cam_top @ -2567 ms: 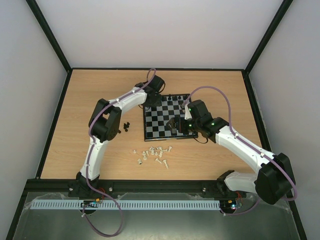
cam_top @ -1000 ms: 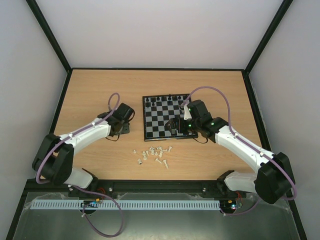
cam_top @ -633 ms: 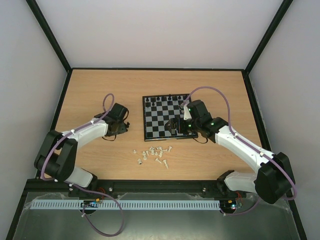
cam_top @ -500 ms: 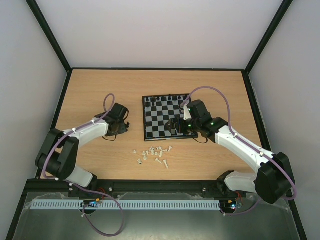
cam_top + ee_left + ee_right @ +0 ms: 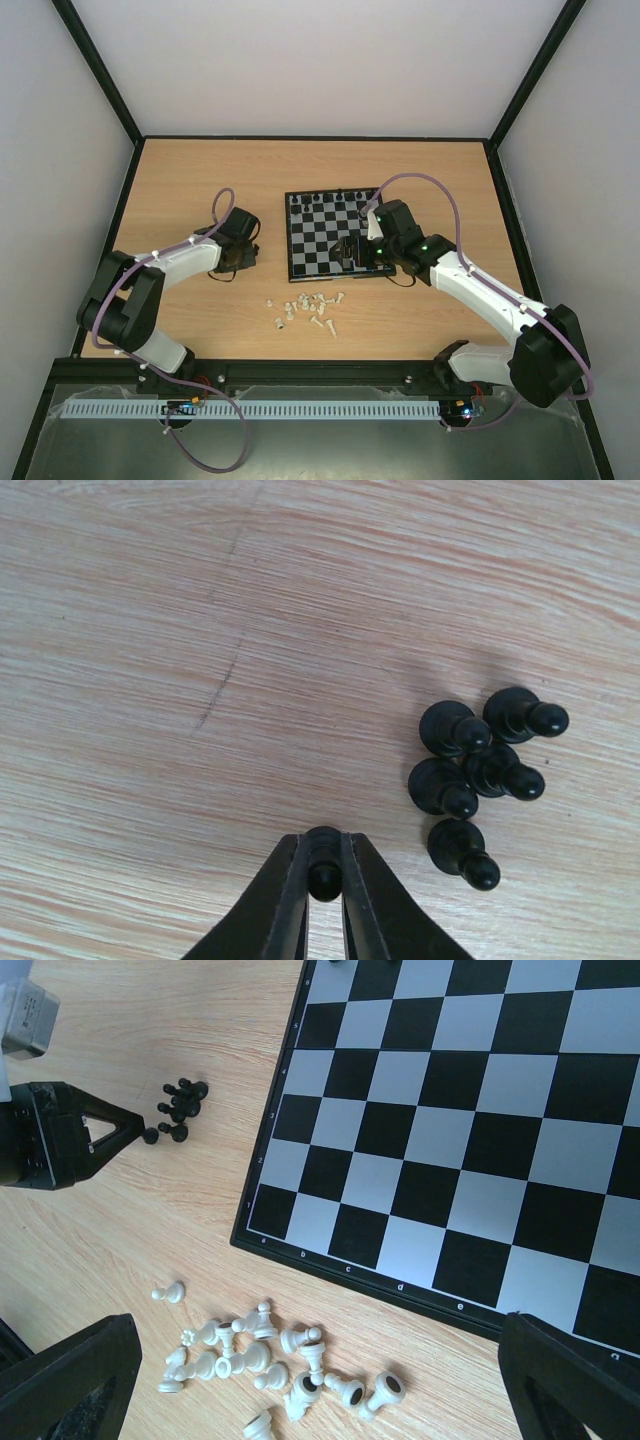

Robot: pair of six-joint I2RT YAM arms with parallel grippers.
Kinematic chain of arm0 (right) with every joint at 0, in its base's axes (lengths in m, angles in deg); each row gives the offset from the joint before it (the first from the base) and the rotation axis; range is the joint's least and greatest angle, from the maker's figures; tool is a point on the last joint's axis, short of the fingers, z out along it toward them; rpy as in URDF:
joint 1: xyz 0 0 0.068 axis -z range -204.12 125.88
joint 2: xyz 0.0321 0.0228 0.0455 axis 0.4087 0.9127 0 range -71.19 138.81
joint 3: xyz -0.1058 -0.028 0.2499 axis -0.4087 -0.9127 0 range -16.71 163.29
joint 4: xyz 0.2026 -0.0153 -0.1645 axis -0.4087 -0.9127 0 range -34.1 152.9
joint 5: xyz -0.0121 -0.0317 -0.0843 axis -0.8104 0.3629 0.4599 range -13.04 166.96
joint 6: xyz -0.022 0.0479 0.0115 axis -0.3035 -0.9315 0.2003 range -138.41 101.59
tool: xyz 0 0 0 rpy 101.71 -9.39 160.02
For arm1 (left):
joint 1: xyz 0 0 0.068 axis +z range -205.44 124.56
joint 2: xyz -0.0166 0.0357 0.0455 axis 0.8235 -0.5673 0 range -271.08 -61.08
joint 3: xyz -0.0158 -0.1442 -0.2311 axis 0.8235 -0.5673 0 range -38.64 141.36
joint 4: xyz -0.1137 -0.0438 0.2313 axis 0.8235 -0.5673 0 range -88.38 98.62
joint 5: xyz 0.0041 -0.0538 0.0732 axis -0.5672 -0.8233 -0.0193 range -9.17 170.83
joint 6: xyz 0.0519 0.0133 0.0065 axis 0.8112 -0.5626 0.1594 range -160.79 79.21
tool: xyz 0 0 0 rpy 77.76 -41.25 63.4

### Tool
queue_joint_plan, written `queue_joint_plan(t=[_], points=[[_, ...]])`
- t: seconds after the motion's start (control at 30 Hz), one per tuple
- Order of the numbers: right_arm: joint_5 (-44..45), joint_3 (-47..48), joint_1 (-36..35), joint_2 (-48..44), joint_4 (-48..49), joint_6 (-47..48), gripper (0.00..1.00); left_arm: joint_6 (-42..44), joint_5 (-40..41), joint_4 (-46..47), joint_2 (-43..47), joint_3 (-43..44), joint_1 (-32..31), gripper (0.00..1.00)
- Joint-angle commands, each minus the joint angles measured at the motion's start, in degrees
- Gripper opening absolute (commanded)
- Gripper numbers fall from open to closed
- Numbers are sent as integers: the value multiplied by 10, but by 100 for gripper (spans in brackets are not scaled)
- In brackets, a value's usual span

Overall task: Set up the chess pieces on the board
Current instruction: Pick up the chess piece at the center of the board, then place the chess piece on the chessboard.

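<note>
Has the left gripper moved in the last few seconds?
Yes. The left gripper has gone left and nearer, away from the far-left corner of the board, to the loose black pawns.

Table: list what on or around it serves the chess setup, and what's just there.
Job: board, loose black pawns, pinched black pawn, left fingers, white pieces.
Just there: wooden table, slotted rail.

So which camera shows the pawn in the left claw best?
Left wrist: the pawn is close up, pinched between the left claw's tips. Right wrist shows it tiny; from the top it can't be seen.
</note>
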Motion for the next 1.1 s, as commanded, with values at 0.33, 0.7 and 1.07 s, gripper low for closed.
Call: queue_joint_plan(t=[0.33,0.7,1.07], points=[[-3,-8,-3,6,0,6,99,22,5,-79,39,90,-30,3],[32,-7,-3,-13,-9,5,99,77,-24,-155,-161,393,-124,3],[33,-7,-3,-12,-10,5,99,96,-44,-161,-354,578,-140,3]])
